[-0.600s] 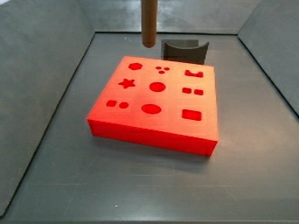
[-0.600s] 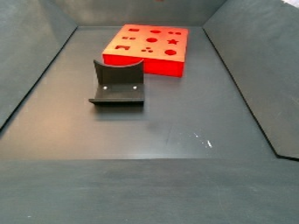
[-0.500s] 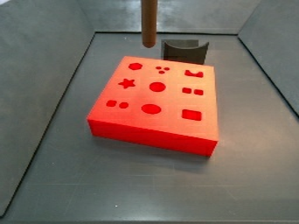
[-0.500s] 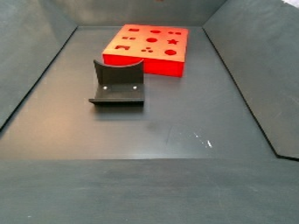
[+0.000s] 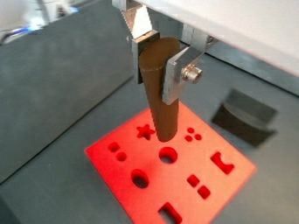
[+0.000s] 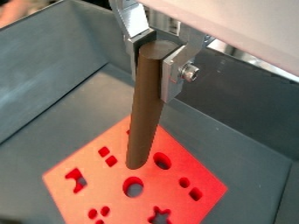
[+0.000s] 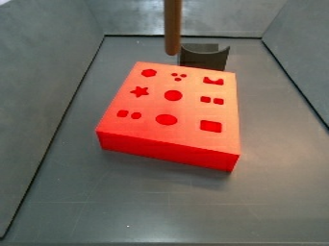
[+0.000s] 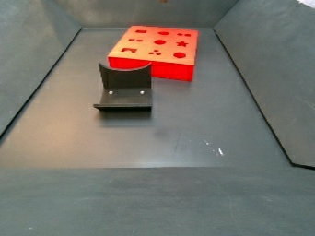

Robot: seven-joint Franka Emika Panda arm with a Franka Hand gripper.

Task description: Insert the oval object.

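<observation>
Overhead, the gripper (image 5: 160, 54) hangs above the red block (image 5: 176, 166), its silver fingers (image 5: 176, 70) pinching the top of the oval object (image 5: 160, 92), a long smooth brown peg held upright. Both wrist views show the gripper (image 6: 159, 54) clamped on the peg (image 6: 143, 109), whose lower end hovers clear of the block's (image 6: 128, 184) shaped holes. From a side view, only the peg's (image 7: 171, 26) lower length drops into sight above the far edge of the red block (image 7: 171, 110), with the dark grey holder (image 7: 203, 55) just behind. Another side view shows the block (image 8: 155, 52) at the far end of the grey floor (image 8: 185, 138) and the fixture (image 8: 124, 88) standing nearer, apart from it.
</observation>
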